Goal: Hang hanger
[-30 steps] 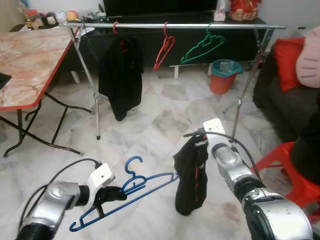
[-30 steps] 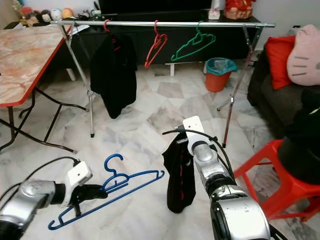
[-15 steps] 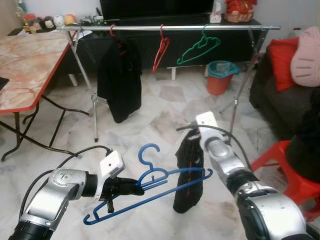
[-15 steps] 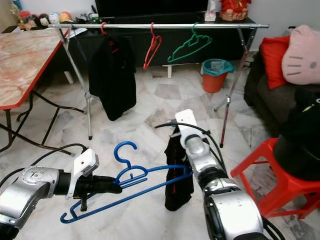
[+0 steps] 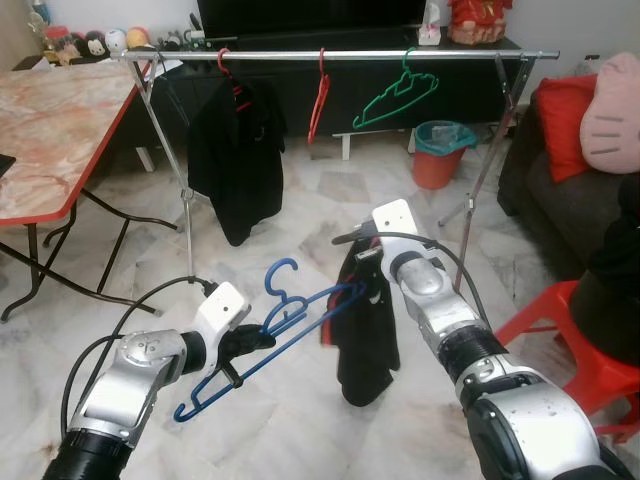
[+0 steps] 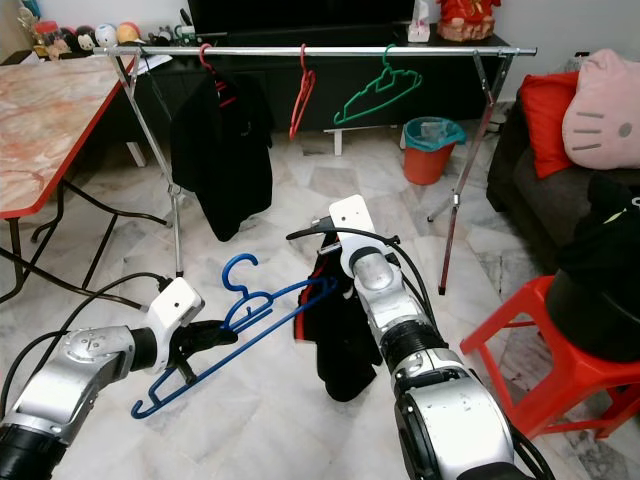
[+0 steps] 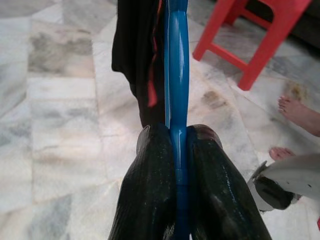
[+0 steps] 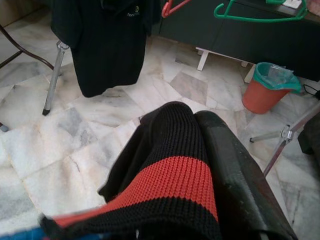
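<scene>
Between the two arms, low over the marble floor, the blue hanger is held slanting, its hook up and its far end in front of the black garment. It looks light, thin and stiff, smooth plastic that could twist or slide in a grip; the best hold seems to be where the left gripper already has it, on the bar close under the hook, fingers pressed together on either side of it. The garment is soft and limp, black knit with a red band, and will sag and swing from wherever it is pinched. The right gripper has its fingers clamped on the knit near the collar, which seems the right place to spread it over the hanger. Farther off stands the rail with a red hanger, a green hanger and a black shirt. Small print on that shirt's chest is too fine to read.
</scene>
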`<state>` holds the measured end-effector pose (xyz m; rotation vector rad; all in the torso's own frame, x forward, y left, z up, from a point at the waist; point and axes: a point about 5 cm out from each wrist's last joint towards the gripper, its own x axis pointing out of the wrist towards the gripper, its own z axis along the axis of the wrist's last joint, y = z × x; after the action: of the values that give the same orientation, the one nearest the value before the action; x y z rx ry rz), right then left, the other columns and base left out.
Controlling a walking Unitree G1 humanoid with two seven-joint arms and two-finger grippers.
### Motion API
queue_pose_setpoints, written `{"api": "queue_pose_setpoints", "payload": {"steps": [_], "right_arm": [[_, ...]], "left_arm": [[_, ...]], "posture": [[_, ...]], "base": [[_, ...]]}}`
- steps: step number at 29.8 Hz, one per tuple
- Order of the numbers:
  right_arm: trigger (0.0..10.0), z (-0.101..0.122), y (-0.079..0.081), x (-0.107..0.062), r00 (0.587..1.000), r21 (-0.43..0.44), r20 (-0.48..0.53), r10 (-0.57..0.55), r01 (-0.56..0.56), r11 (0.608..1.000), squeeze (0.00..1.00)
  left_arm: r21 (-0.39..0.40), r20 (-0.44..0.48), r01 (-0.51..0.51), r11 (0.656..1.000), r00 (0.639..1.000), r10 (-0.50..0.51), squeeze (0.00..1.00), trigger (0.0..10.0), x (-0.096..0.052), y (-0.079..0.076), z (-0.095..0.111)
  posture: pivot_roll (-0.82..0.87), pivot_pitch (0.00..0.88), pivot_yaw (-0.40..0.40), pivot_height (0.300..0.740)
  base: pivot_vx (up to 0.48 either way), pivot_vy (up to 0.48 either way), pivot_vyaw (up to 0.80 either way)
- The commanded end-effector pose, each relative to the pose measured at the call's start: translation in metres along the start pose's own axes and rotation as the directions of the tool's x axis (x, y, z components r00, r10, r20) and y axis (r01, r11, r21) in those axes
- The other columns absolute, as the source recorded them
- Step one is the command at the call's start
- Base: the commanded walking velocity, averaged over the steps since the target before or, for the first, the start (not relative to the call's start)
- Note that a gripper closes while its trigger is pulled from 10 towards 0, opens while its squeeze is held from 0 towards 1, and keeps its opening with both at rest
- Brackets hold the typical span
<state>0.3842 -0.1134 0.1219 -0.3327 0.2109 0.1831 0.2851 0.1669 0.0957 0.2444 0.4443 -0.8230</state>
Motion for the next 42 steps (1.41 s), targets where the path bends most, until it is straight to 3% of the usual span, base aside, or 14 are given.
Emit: {"api": "queue_pose_setpoints", "payload": {"steps": [1, 4, 13, 21, 24, 30, 42], "right_arm": [[10.0, 0.005, 0.001, 0.0, 1.0, 0.004, 0.019, 0.007, -0.007, 1.0, 0.0], [10.0, 0.001, 0.0, -0.001, 1.0, 0.007, -0.003, 0.013, -0.013, 1.0, 0.0], [10.0, 0.001, 0.003, -0.002, 0.999, 0.008, -0.01, 0.037, -0.037, 0.999, 0.0], [10.0, -0.001, 0.008, -0.002, 0.998, 0.018, -0.022, 0.063, -0.063, 0.998, 0.0], [10.0, -0.001, 0.007, -0.002, 0.998, 0.019, -0.024, 0.062, -0.061, 0.998, 0.0], [10.0, 0.004, 0.009, -0.002, 0.997, 0.022, -0.008, 0.073, -0.072, 0.997, 0.0], [10.0, 0.005, 0.008, -0.003, 0.997, 0.019, -0.002, 0.077, -0.077, 0.997, 0.0]], "left_arm": [[-0.015, 0.021, -0.009, 1.0, 1.0, 0.01, 0.0, 10.0, 0.0, 0.003, 0.003], [-0.004, 0.024, 0.046, 0.999, 0.999, -0.046, 0.0, 10.0, 0.0, -0.004, 0.004], [-0.012, 0.032, -0.007, 1.0, 0.999, 0.007, 0.0, 10.0, 0.002, 0.002, 0.006], [-0.021, 0.03, 0.152, 0.988, 0.988, -0.151, 0.0, 10.0, 0.002, -0.017, 0.005], [-0.015, 0.032, 0.143, 0.99, 0.989, -0.143, 0.0, 10.0, 0.003, -0.017, 0.006], [0.007, 0.025, 0.01, 1.0, 1.0, -0.01, 0.0, 10.0, 0.009, -0.002, 0.008], [-0.002, 0.036, 0.008, 1.0, 0.999, -0.008, 0.0, 10.0, 0.008, -0.001, 0.011]], "posture": [[0.0, 0.0, 0.012, 0.74], [0.0, 0.0, 0.007, 0.74], [0.0, 0.0, 0.006, 0.74], [0.01, 0.0, 0.003, 0.74], [0.01, 0.0, 0.002, 0.74], [0.01, 0.0, 0.004, 0.74], [0.0, 0.0, 0.002, 0.74]], "base": [[0.0, 0.0, 0.0], [0.0, 0.0, 0.0], [0.0, 0.0, 0.0], [0.0, 0.0, 0.0], [0.0, 0.0, 0.0], [0.0, 0.0, 0.0], [0.0, 0.0, 0.0]]}}
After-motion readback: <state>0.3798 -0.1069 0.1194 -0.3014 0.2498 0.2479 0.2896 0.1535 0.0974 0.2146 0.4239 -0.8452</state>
